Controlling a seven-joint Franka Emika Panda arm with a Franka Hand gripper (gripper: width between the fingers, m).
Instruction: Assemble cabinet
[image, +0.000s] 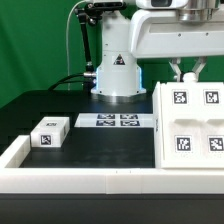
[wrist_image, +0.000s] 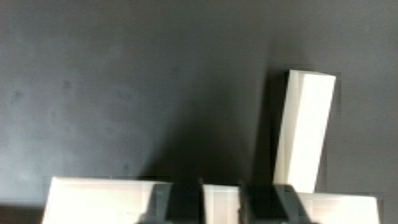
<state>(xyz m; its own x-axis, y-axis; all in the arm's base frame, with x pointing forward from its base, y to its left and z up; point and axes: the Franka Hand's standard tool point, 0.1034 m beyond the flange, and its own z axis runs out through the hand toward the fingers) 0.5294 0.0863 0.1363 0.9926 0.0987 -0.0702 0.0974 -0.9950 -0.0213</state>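
The cabinet (image: 190, 122), a large white box with square tags on its front face, lies at the exterior view's right. My gripper (image: 187, 74) reaches down onto its top. In the wrist view the two dark fingers (wrist_image: 185, 203) are around a rounded white knob on the cabinet (wrist_image: 107, 200), and white plastic fills the gap at my gripper (wrist_image: 226, 205), so it is shut on that knob. A small white tagged block (image: 50, 132) lies apart at the exterior view's left. A narrow white slat (wrist_image: 311, 130) crosses the black table in the wrist view; I cannot tell which part it is.
The marker board (image: 118, 121) lies flat in front of the robot's base (image: 117, 70). A low white rail (image: 80, 181) edges the black table along the front and the exterior view's left. Bare black table (image: 100, 145) lies between the block and the cabinet.
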